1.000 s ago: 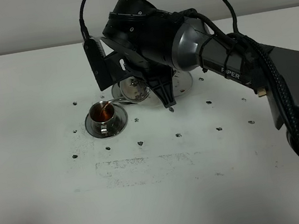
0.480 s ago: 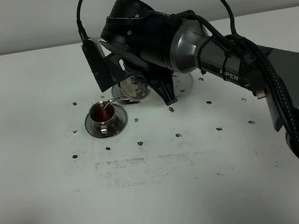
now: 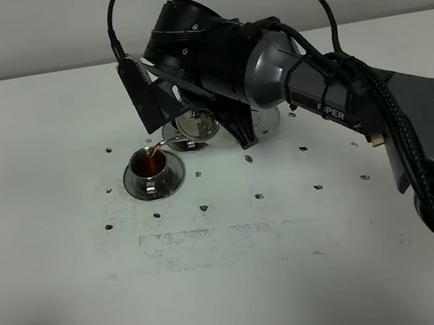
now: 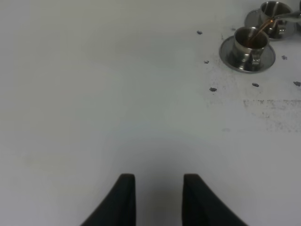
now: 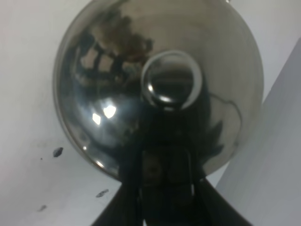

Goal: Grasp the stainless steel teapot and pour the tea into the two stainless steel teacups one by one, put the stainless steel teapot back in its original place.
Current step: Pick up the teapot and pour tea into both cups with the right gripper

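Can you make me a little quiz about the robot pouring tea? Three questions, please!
1. True or false: the teacup under the spout and the other teacup are both empty.
2. Which gripper holds the stainless steel teapot? A: left. B: right. C: neither.
3. Fill the gap: each teacup stands on a round steel ____.

Key
1. False: dark tea is in the one under the spout.
2. B: the right gripper is shut on it.
3. saucer
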